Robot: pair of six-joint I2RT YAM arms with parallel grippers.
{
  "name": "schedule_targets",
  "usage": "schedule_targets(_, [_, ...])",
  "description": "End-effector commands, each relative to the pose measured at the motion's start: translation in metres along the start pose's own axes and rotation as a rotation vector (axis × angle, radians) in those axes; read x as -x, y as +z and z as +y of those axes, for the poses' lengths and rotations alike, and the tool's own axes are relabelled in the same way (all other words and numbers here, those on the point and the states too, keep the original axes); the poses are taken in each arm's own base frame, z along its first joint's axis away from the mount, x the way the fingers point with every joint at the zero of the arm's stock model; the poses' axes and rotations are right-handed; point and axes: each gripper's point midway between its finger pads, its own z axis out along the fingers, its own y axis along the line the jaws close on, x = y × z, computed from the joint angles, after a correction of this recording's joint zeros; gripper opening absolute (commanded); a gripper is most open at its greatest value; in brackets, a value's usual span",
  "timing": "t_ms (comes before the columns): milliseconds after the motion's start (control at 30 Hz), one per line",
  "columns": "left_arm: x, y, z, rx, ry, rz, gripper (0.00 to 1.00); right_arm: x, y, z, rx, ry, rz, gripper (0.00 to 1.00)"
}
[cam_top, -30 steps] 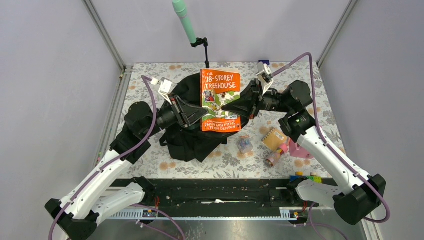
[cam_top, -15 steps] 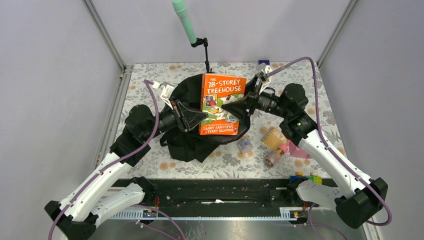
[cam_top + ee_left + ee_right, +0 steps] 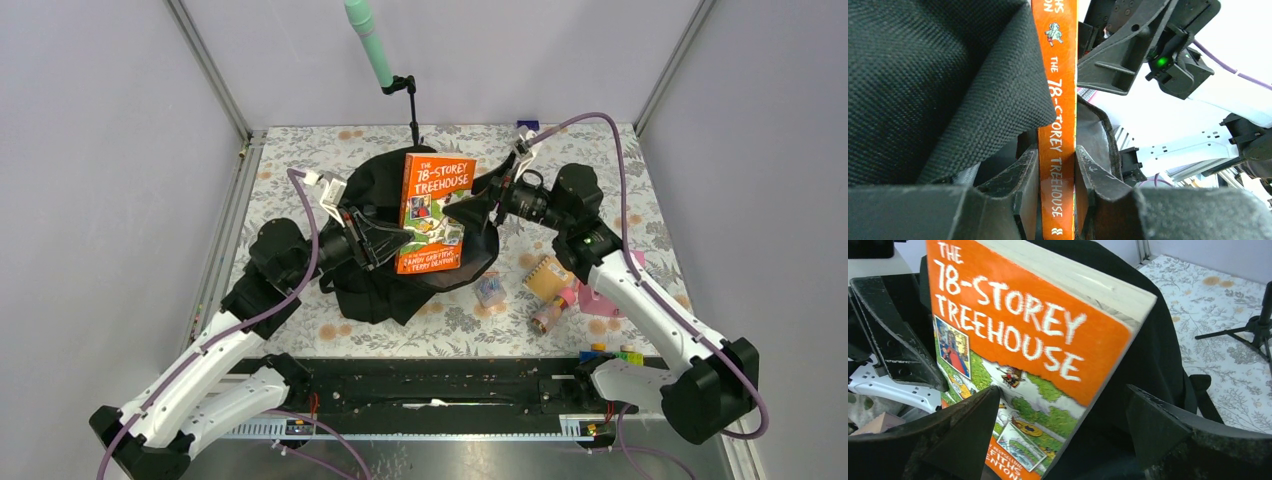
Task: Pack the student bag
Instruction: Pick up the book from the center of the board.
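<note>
Tablecloth [image 3: 460, 320], floral, under student bag [image 3: 375, 295]; grey walls [image 3: 100, 150]; left hand [image 3: 392, 238] pinching book [image 3: 437, 205].

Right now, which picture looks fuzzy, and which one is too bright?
Right wrist view: the letters on the book look a bit smeared, and the near fingers are dark and soft. Left wrist view: the right side glares white, yet the book's spine reads sharp. Top view: evenly lit and clear.

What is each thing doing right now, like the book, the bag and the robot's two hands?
book: held tilted over the bag, pinched at its spine edge.
left gripper: shut on the book.
right gripper: open, fingers spread either side of the book.
student bag: slumped on the table under the book; its opening is unclear.
notebook: lying flat on the table, untouched.
</note>
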Motion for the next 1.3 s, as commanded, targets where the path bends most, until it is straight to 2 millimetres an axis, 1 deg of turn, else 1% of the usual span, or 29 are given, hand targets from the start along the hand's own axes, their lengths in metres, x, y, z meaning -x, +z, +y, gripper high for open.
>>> schedule_targets(0, [0.049,-0.011,-0.044,-0.167,0.115,-0.192,0.0,0.009,0.0,0.013,0.127,0.042,-0.04,1.0])
schedule_targets(100, [0.051,-0.014,-0.048,-0.18,0.138,-0.199,0.0,0.009,0.001,0.035,0.28,0.062,-0.004,1.0])
schedule_targets(133, [0.052,-0.014,-0.049,-0.183,0.144,-0.204,0.0,0.01,0.002,0.039,0.312,0.071,0.005,1.0])
schedule_targets(400, [0.058,-0.017,-0.062,-0.251,0.185,-0.231,0.0,0.019,0.006,0.053,0.433,0.086,0.024,1.0])
schedule_targets(467, [0.059,-0.016,-0.064,-0.263,0.192,-0.231,0.0,0.024,0.004,0.062,0.477,0.08,0.016,0.99])
schedule_targets(533, [0.059,-0.014,-0.065,-0.273,0.202,-0.231,0.0,0.031,0.001,0.072,0.532,0.082,0.018,0.95])
schedule_targets(567, [0.059,-0.013,-0.065,-0.275,0.204,-0.228,0.0,0.033,0.001,0.076,0.551,0.092,0.02,0.91])
schedule_targets(633, [0.059,-0.01,-0.064,-0.274,0.208,-0.22,0.0,0.037,0.001,0.083,0.586,0.101,0.027,0.73])
schedule_targets(667, [0.059,-0.008,-0.063,-0.269,0.206,-0.215,0.0,0.04,0.0,0.085,0.596,0.114,0.027,0.62])
schedule_targets(767, [0.059,-0.003,-0.052,-0.204,0.227,-0.177,0.0,0.047,0.0,0.087,0.592,0.107,0.004,0.2])
schedule_targets(800, [0.06,-0.002,-0.047,-0.168,0.249,-0.164,0.04,0.05,0.001,0.086,0.573,0.106,-0.009,0.09])
schedule_targets(833, [0.061,-0.002,-0.04,-0.12,0.27,-0.15,0.15,0.052,0.003,0.081,0.541,0.096,-0.026,0.01])
schedule_targets(900, [0.066,-0.007,-0.028,-0.032,0.327,-0.129,0.37,0.051,0.009,0.067,0.441,0.071,-0.04,0.0])
schedule_targets(967, [0.072,-0.014,-0.022,0.029,0.395,-0.12,0.6,0.046,0.013,0.047,0.321,0.038,-0.048,0.0])
schedule_targets(1000, [0.074,-0.018,-0.021,0.048,0.424,-0.114,0.69,0.045,0.014,0.041,0.288,0.015,-0.057,0.0])
schedule_targets(1033, [0.077,-0.024,-0.022,0.056,0.469,-0.109,0.75,0.046,0.015,0.036,0.256,0.002,-0.068,0.0])
schedule_targets(1100, [0.083,-0.035,-0.024,0.073,0.539,-0.107,0.83,0.049,0.016,0.032,0.235,-0.014,-0.08,0.0])
schedule_targets(1167, [0.093,-0.048,-0.024,0.121,0.585,-0.126,0.85,0.051,0.019,0.03,0.235,-0.015,-0.082,0.0])
schedule_targets(1267, [0.1,-0.065,-0.012,0.212,0.666,-0.145,0.86,0.052,0.021,0.031,0.251,-0.011,-0.084,0.0])
